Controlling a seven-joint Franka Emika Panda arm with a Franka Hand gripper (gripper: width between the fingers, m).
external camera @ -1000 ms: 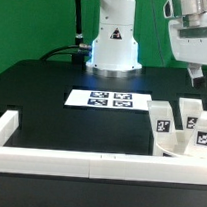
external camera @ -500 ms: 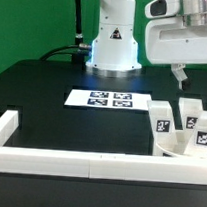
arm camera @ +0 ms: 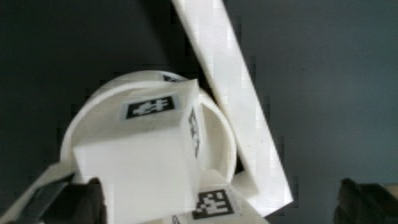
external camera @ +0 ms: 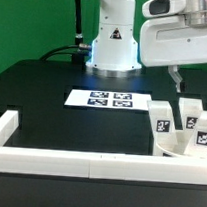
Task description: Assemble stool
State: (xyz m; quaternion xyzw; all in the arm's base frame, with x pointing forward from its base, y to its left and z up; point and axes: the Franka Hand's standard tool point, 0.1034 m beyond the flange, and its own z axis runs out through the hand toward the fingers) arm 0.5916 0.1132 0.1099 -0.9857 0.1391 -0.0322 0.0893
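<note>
Hand turned in place, gripper (external camera: 176, 81) wide open and empty above legs (external camera: 160, 120) and seat (external camera: 179, 147): pre-grasp positioning.

In the exterior view the seat (external camera: 181, 147) runs off the right edge, mostly hidden behind 3 legs (external camera: 162, 119). The gripper (external camera: 179, 80) is partly cropped; only 1 finger shows clearly. In the wrist view the rail (arm camera: 231, 90) is cut off, and the dark blurred fingertips (arm camera: 50, 200) perhaps straddle the seat.
</note>
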